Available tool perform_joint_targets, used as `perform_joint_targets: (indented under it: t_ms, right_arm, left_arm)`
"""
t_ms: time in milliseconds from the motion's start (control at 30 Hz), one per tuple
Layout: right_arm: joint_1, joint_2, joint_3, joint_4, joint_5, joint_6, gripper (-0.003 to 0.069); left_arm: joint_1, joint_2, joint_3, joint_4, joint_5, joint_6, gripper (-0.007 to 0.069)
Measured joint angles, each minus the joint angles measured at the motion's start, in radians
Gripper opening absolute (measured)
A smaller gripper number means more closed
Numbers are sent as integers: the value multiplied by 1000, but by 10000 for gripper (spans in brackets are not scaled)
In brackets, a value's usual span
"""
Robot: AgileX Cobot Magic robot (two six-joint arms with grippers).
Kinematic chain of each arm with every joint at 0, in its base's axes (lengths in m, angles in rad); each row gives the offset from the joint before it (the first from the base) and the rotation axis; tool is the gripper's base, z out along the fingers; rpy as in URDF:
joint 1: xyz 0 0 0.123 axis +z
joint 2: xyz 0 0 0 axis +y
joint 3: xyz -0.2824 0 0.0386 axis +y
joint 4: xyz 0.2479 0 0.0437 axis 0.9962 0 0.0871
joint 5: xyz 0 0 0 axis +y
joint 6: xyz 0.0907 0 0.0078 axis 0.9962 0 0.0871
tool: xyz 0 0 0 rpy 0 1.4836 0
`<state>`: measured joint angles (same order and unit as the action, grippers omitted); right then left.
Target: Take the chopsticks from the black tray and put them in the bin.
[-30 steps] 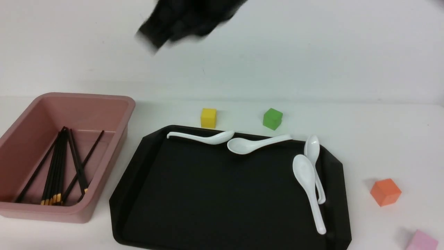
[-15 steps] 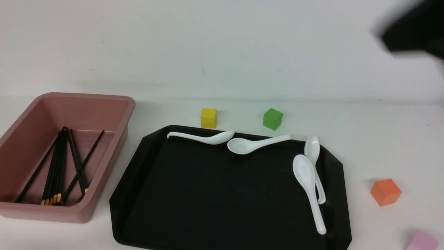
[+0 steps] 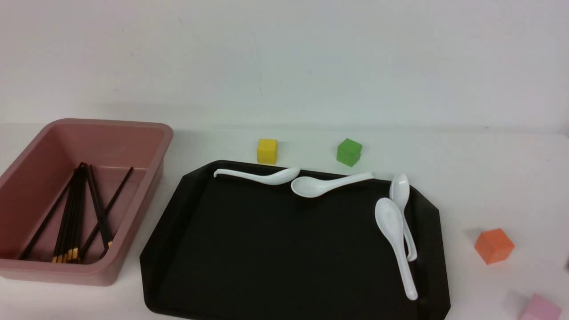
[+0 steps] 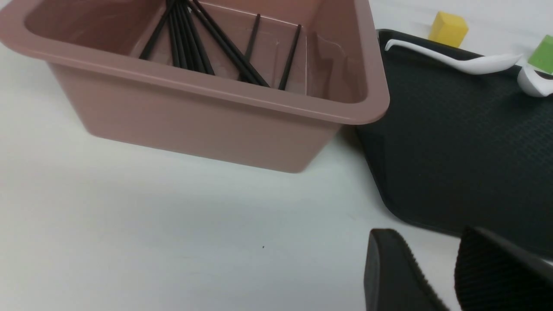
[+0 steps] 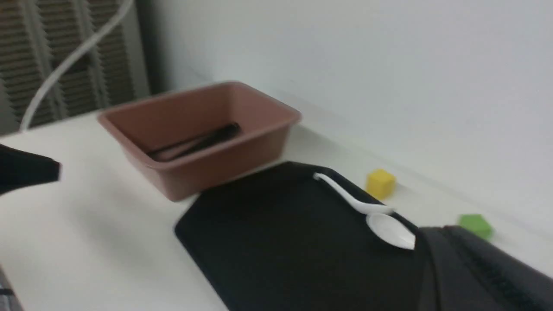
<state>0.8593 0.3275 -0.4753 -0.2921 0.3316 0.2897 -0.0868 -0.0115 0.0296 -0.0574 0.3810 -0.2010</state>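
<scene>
Several black chopsticks (image 3: pixel 78 209) with gold ends lie together inside the pink bin (image 3: pixel 146 178) at the left. The black tray (image 3: pixel 275 249) beside it carries only white spoons (image 3: pixel 320 184); I see no chopstick on it. Only a blurred sliver of my right arm shows at the right edge of the front view. In the left wrist view my left gripper (image 4: pixel 427 244) hovers open over the white table near the tray's corner (image 4: pixel 466 142) and in front of the bin (image 4: pixel 194 121), with nothing between its fingers. In the right wrist view my right gripper (image 5: pixel 440 237) is shut and empty, off to the right of the tray (image 5: pixel 281 242).
A yellow cube (image 3: pixel 267 150) and a green cube (image 3: pixel 349 152) stand behind the tray. An orange cube (image 3: pixel 494 245) and a pink cube (image 3: pixel 540 309) sit on the table to its right. A wall rises close behind the table.
A blurred black arm crossed the top of the front view from upper centre-left to the upper right, then almost left the view. The chopsticks, spoons and cubes have not moved.
</scene>
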Motion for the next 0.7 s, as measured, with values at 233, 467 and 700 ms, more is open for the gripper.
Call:
perform_joint_targets:
  t_ms: [233,467,700]
  right_arm:
    - [0,4,95,-8,-105,47,16]
    - [0,4,116,-8,-94,51,22]
    - [0,4,116,-8,-83,52,22]
  left_arm:
    - [0,0,0,0,0,0,239]
    - [0,0,0,0,0,0,239]
    - [0,0,0,1,0,0,239]
